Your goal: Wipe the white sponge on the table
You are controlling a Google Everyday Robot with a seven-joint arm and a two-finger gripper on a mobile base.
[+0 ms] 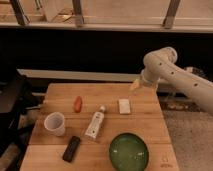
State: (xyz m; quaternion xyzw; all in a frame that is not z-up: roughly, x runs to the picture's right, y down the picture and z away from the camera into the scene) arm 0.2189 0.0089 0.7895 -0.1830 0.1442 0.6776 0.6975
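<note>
The white sponge (124, 106) lies flat on the wooden table (145, 125), right of centre toward the back. My gripper (135, 86) hangs from the white arm above the table's back right part, up and a little right of the sponge, apart from it. It holds nothing that I can see.
On the table: a white cup (55, 123) at left, a white capped tube (95, 124) in the middle, a small orange-red object (78, 103) at the back, a black object (71, 148) at the front, a green bowl (129, 151) at front right. A dark shape stands left of the table.
</note>
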